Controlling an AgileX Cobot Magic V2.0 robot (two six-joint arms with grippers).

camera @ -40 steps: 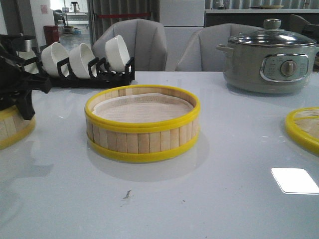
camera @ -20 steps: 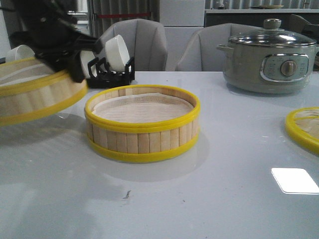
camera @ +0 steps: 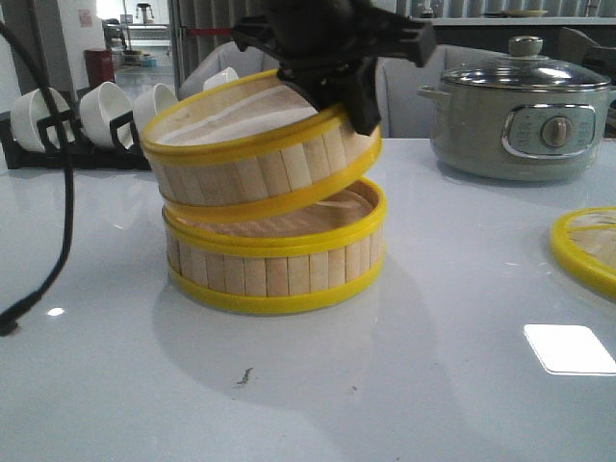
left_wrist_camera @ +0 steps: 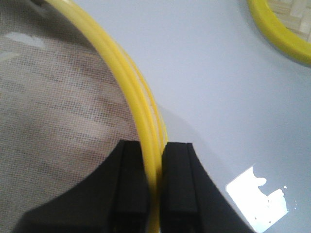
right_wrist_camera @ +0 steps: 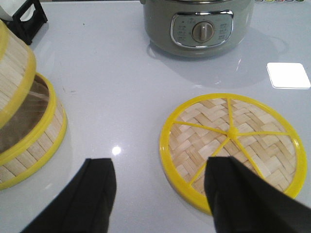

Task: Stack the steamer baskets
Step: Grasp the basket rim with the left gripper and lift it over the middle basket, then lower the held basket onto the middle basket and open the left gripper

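Observation:
One steamer basket (camera: pixel 274 265) stands on the table in the middle of the front view. My left gripper (camera: pixel 351 101) is shut on the right rim of a second steamer basket (camera: pixel 255 159) and holds it tilted right over the first. Its left side hangs low by the lower rim and its right side is raised. In the left wrist view the gripper (left_wrist_camera: pixel 154 179) clamps the yellow rim (left_wrist_camera: pixel 127 92) beside the white liner (left_wrist_camera: pixel 58 107). The woven lid (right_wrist_camera: pixel 233 145) lies flat at the table's right (camera: pixel 587 245). My right gripper (right_wrist_camera: pixel 163 167) is open and empty above the lid's near edge.
A grey-green electric pot (camera: pixel 520 115) with a glass lid stands at the back right. A black rack of white bowls (camera: pixel 106 120) stands at the back left. A black cable (camera: pixel 63 192) hangs down at the left. Two grey chairs stand behind the table.
My left gripper has lifted the second basket from the table's left edge and carried it up and right, to just above the middle basket. The lid has not moved.

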